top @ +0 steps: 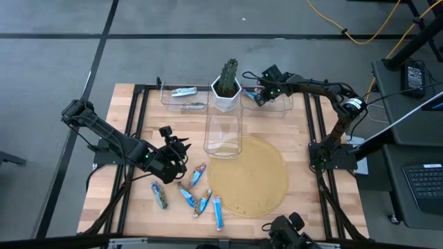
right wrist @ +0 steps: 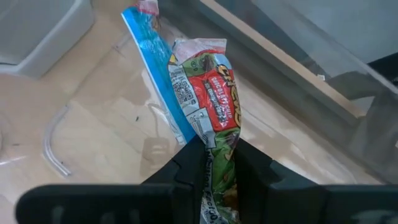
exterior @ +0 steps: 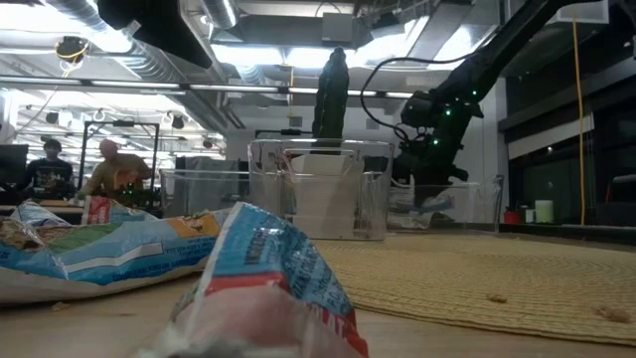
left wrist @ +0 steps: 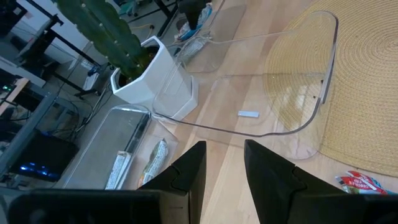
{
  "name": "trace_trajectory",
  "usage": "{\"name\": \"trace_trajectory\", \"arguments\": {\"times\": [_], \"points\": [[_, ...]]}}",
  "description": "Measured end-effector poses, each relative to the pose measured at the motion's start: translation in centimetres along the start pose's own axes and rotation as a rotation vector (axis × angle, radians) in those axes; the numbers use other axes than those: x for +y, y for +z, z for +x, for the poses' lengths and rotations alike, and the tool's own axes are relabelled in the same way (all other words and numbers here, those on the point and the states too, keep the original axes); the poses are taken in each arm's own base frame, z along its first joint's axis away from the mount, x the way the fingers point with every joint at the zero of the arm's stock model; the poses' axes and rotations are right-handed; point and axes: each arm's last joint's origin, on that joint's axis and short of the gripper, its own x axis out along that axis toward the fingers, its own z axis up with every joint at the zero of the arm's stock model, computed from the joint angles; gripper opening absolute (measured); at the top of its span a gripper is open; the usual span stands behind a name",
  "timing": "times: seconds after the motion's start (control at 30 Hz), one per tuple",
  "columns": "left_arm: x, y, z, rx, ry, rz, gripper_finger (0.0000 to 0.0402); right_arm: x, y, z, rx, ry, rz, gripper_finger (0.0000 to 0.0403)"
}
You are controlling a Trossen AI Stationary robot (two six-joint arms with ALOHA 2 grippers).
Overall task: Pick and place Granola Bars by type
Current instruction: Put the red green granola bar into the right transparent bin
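Observation:
Several granola bars (top: 187, 197) lie loose on the wood near the front edge, mostly blue, and fill the foreground of the low view (exterior: 99, 249). Two more bars (top: 185, 92) rest flat in the far-left clear bin (left wrist: 121, 158). My right gripper (top: 257, 95) reaches into the far-right clear bin (top: 277, 104) and is shut on a green-brown bar with red marks (right wrist: 214, 99). A blue bar (right wrist: 152, 68) lies on that bin's floor beside it. My left gripper (top: 178, 146) hovers open (left wrist: 224, 165) above the table left of the middle bin (top: 223, 135), touching nothing. My right gripper pinches the green-brown bar between its two fingers (right wrist: 186, 165) by one end of the wrapper (right wrist: 219, 140). The bar runs on in line with the fingers, down into the bin. Whether its free end (right wrist: 199, 46) touches the bin floor, I cannot tell.
A cactus in a white pot (top: 227, 86) stands between the two far bins. A round woven mat (top: 252, 176) covers the right half of the table, with the tall clear middle bin at its far-left rim. Bare wood lies around the left gripper.

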Motion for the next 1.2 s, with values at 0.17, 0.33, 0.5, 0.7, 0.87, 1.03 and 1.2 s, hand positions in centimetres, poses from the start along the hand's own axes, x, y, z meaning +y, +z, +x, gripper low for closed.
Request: {"name": "trace_trajectory", "arguments": {"times": [0.17,0.33,0.5,0.7,0.87,1.03,1.2], "points": [[0.0,0.0,0.0,0.0,0.0,0.0,0.0102,0.0,0.1,0.0,-0.015,0.001,0.008,0.0071],[0.0,0.0,0.0,0.001,-0.001,0.0,0.0102,0.0,0.2,0.3,-0.015,0.001,0.025,0.0071],[0.0,0.0,0.0,0.001,-0.001,0.0,0.0102,0.0,-0.2,1.5,0.021,-0.009,0.028,0.0071],[0.0,0.0,0.0,0.001,-0.002,0.0,0.0102,-0.1,-0.4,2.4,0.043,-0.013,0.046,0.0071],[0.0,0.0,0.0,0.001,-0.002,0.0,0.0102,-0.1,-0.4,2.5,0.045,-0.013,0.052,0.0071],[0.0,0.0,0.0,0.001,-0.003,0.0,0.0102,-0.1,-0.5,2.5,0.052,-0.014,0.053,0.0071],[0.0,0.0,0.0,0.002,-0.003,0.0,0.0102,-0.1,-0.5,2.5,0.054,-0.014,0.053,0.0071]]}}
